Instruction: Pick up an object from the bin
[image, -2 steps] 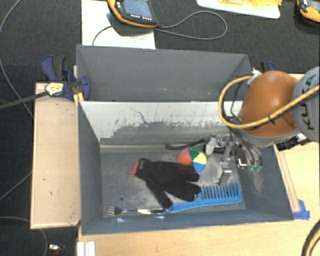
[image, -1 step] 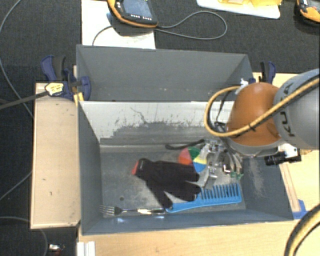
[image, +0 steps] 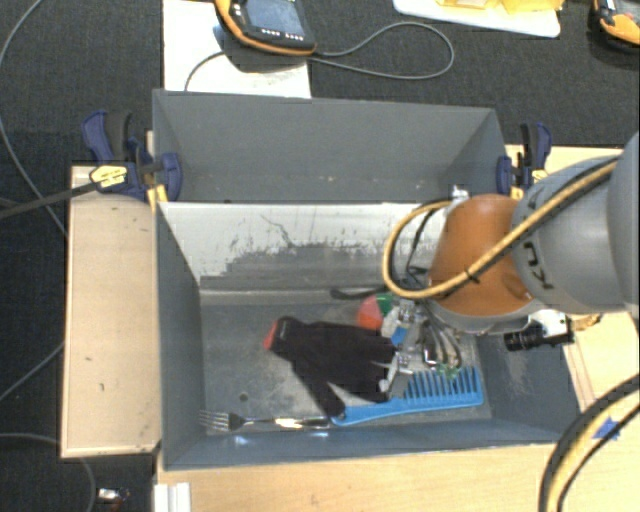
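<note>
My gripper (image: 420, 368) hangs low in the bin's right half, below the orange wrist cover. It is open, one finger (image: 397, 376) at the right edge of a black cloth-like thing (image: 330, 358), the other over the teeth of a blue comb (image: 432, 391). Nothing shows between the fingers. The black thing lies crumpled at the bin's middle, a small red piece (image: 270, 340) at its left end. The comb lies flat along the front wall, its handle pointing left under the cloth's lower corner. A red-orange and green thing (image: 372, 311) sits just behind the gripper, partly hidden by the wrist.
A silver fork (image: 262, 423) lies along the front wall at the left, tines pointing left. The bin's left floor is bare scuffed metal. The arm and its cables cover the bin's right side.
</note>
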